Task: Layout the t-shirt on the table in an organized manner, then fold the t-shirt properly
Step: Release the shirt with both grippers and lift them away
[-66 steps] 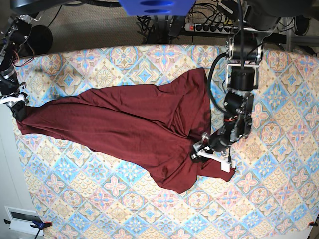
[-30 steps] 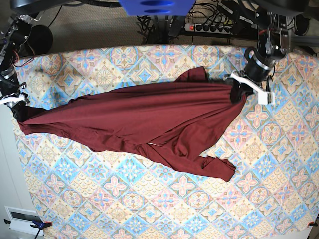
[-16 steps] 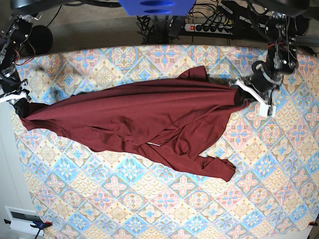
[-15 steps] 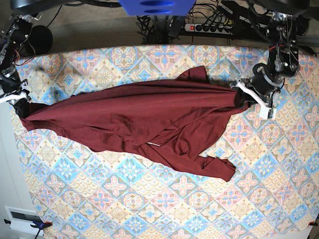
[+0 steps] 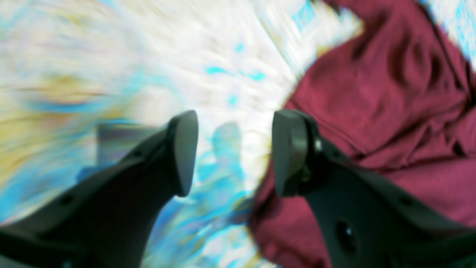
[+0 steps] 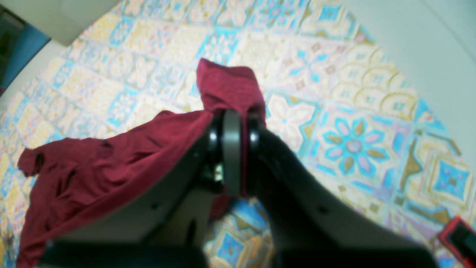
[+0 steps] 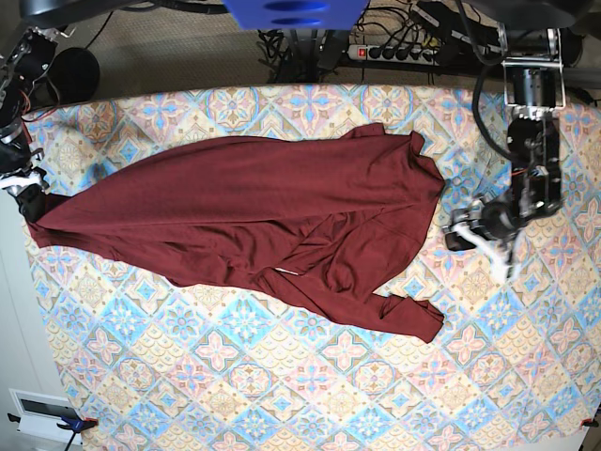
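Note:
The dark maroon t-shirt [image 7: 254, 216] lies spread across the table [image 7: 310, 395], from its left edge to right of the middle, with a folded flap [image 7: 404, 315] toward the front. My right gripper [image 7: 26, 193] is shut on the shirt's left tip; in the right wrist view that gripper [image 6: 232, 149] pinches the t-shirt [image 6: 111, 175], and a bit of cloth pokes up past the fingers. To the right of the shirt's edge, my left gripper [image 7: 474, 240] stands open. In the blurred left wrist view this gripper [image 5: 234, 152] is over bare table [image 5: 111, 74], with the t-shirt [image 5: 390, 111] just beside it.
A power strip [image 7: 399, 52] and cables lie behind the table's far edge. A white box [image 7: 42, 413] sits on the floor off the front-left corner. A small red and black object [image 6: 459, 238] shows at the table's edge near my right gripper.
My left gripper has opened, let go of the shirt's right edge and moved toward the front. The released cloth has dropped and spread flatter toward the back. The right gripper keeps its hold.

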### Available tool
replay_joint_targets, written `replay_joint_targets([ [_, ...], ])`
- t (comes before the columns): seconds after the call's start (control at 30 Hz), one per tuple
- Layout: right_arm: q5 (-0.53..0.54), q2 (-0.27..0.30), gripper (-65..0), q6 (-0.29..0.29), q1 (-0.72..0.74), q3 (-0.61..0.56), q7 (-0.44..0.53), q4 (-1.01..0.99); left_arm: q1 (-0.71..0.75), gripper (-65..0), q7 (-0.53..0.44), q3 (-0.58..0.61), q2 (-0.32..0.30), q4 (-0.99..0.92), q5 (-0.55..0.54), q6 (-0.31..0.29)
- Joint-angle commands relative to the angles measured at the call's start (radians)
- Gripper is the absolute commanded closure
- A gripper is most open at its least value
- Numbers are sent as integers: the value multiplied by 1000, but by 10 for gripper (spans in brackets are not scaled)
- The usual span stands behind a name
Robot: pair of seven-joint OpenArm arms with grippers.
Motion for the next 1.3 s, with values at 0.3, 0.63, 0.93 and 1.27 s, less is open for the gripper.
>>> replay_joint_targets([
  [0.3, 9, 25, 0, 3, -7, 30, 27, 19, -55, -317, -189, 324, -17, -105, -5, -1],
  [0.63, 9, 25, 0, 3, -6, 26, 27, 16, -57, 0, -269, 275, -16, -56, -16, -3],
  [0.93, 9, 25, 0, 3, -24, 24, -45, 16, -54, 0, -235, -163, -82, 99, -331, -3],
  [1.27, 14, 25, -187, 3, -20, 21, -240, 28, 27, 0, -182, -528, -249, 96, -596, -3],
])
